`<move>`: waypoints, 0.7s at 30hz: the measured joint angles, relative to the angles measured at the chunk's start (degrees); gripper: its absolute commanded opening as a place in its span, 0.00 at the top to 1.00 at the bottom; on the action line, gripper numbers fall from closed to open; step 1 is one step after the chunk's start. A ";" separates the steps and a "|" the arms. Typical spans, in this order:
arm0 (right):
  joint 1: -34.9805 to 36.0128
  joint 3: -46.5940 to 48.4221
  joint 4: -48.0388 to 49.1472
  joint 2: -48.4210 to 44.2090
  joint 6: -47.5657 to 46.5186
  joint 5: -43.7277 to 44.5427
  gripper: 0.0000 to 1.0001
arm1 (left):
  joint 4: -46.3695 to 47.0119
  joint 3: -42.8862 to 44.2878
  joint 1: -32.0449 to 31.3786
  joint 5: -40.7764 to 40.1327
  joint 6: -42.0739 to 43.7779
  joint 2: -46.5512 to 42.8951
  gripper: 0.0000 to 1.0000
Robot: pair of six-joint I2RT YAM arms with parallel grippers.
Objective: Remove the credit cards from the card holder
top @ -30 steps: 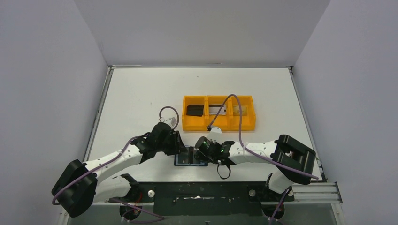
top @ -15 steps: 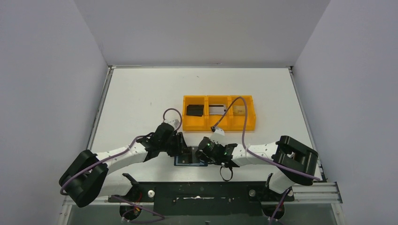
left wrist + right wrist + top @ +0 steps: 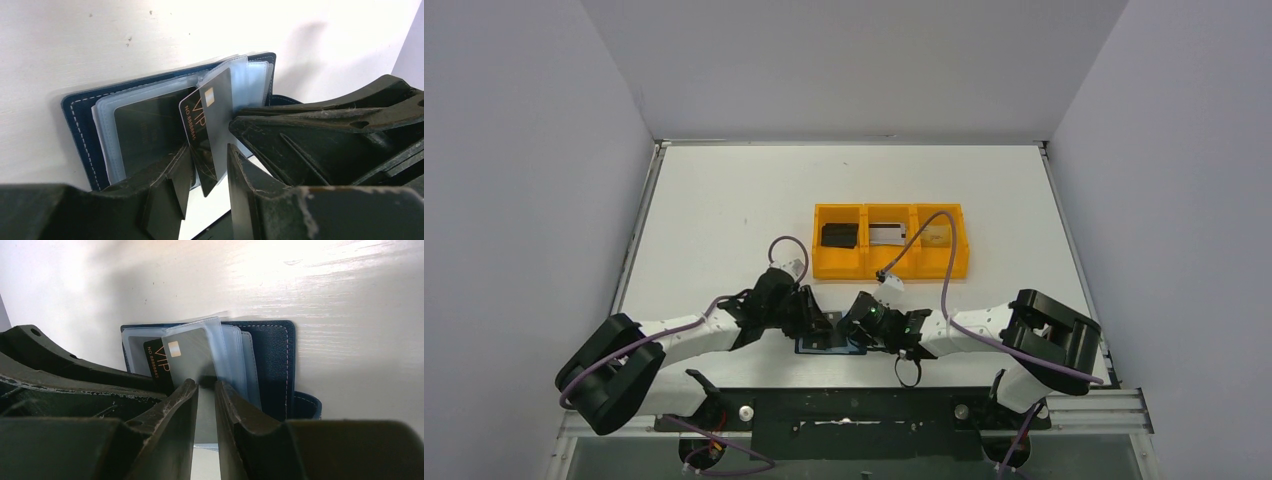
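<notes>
The card holder (image 3: 829, 343) lies open near the table's front edge, navy with clear sleeves (image 3: 150, 95). A black credit card (image 3: 197, 127) marked VIP sticks partly out of a raised sleeve (image 3: 200, 340). My left gripper (image 3: 207, 167) is open, and the card's lower corner sits between its fingers, against the left finger (image 3: 172, 175). My right gripper (image 3: 206, 390) is closed to a narrow gap, with its tips at the edge of that sleeve. In the top view the left gripper (image 3: 817, 325) and right gripper (image 3: 856, 325) meet over the wallet. A black card (image 3: 838, 235), a silver card (image 3: 886, 234) and a gold card (image 3: 936, 234) lie in the tray.
The orange three-compartment tray (image 3: 890, 268) stands just behind the grippers at mid table. Purple cables loop above both wrists. The wallet's closing tab (image 3: 305, 405) sticks out on the right side. The black base rail runs along the near edge.
The left arm has moved right and lower, bringing its fingers around the card's corner. The right gripper has stayed nearly in place over the wallet.
</notes>
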 measured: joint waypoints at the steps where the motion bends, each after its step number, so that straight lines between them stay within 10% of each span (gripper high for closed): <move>1: 0.00 -0.07 0.13 0.00 0.07 0.00 0.78 | 0.28 -0.22 0.00 -0.07 -0.37 0.00 0.70; 21: 0.00 2.86 -3.72 0.72 0.11 0.15 0.79 | -2.21 -0.63 0.02 -4.17 -0.50 -2.25 1.00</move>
